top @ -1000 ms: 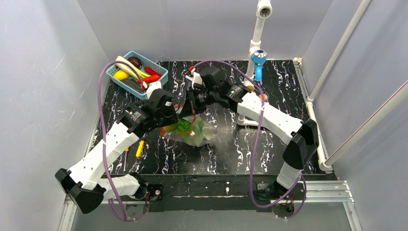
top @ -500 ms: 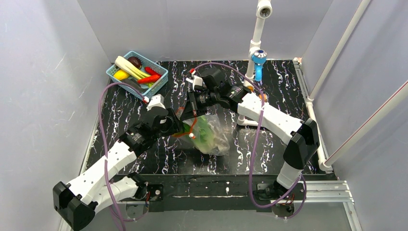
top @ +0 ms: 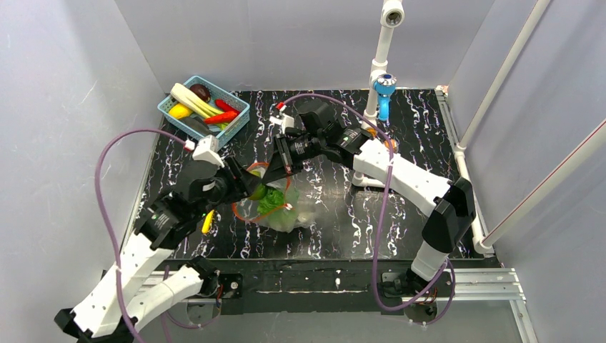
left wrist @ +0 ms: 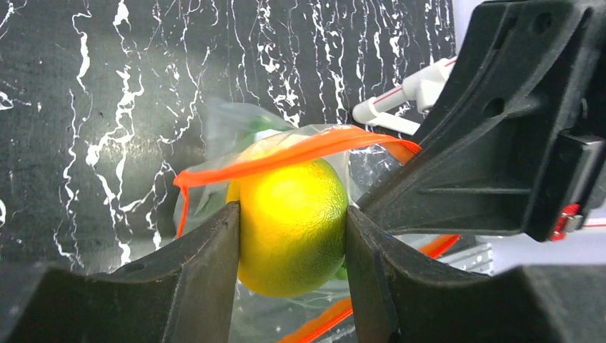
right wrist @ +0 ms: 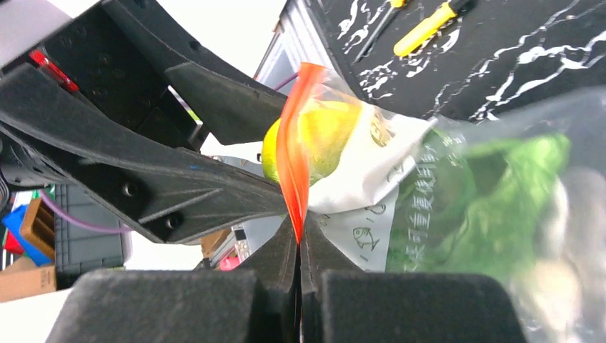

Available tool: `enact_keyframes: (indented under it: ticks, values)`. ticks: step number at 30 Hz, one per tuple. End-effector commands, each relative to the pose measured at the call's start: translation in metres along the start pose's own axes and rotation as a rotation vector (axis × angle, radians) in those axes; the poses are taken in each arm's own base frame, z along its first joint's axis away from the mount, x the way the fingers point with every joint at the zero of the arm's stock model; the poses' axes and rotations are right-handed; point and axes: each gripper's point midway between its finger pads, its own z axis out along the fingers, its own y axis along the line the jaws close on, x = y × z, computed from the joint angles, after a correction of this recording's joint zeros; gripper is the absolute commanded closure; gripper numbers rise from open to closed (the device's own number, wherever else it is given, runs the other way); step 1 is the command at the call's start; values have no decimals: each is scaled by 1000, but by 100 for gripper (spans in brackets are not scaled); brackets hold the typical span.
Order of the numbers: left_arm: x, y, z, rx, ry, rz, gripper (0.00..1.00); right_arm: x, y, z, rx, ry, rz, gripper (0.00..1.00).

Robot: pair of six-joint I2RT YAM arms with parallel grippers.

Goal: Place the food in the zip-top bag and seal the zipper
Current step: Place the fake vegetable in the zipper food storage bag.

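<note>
The yellow-green fruit sits squeezed between the two fingers of the left claw, which grasps it by its sides. Its front half pokes past the fingertips into the mouth of the zip-top bag. One lip of the red-orange zipper runs across the top of the fruit, just ahead of the left fingertips. A second stretch of the strip shows below and behind the fruit. The right claw is clenched on that strip right at its tips, holding the mouth up, with the bag's body hanging beyond them. The lettuce lies deeper in the bag, farther from both claws. A pale blur past it may be the garlic piece, but I cannot tell. The main risk, as I judge it, is the upper lip catching on the fruit. A push forward could then drag the strip out of the right claw's pinch and let the mouth collapse. Letting go too early could let the fruit roll back out onto the table. Left near the mouth, the fruit could keep the zipper from closing. Counted: one fruit, one lettuce, one bag, two claws. Well off to the left claw's far side is one blue basket.
</note>
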Motion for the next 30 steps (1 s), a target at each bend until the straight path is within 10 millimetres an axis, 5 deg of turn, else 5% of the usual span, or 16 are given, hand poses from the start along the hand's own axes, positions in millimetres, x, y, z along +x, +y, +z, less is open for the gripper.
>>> enact_keyframes:
  ticks: [1, 6, 13, 18, 23, 30]
  values:
    - [3, -16, -26, 72, 57, -35, 89, 5, 66, -8, -175, -1, -117, 99]
    - [24, 7, -7, -1, 79, -62, 92, 14, 27, -1, -114, -7, -57, 99]
    - [48, 47, 46, -142, 67, -5, 92, 21, -34, 9, -44, 40, 13, 99]
    - [63, 39, 78, -71, 82, -22, 85, 23, -37, 6, -58, 55, 10, 99]
    - [62, 35, 64, -73, 116, -30, 53, 17, -32, -3, -43, 28, -15, 99]
    - [44, 16, 3, -63, 205, 4, 27, 12, -25, -7, -46, 29, -36, 99]
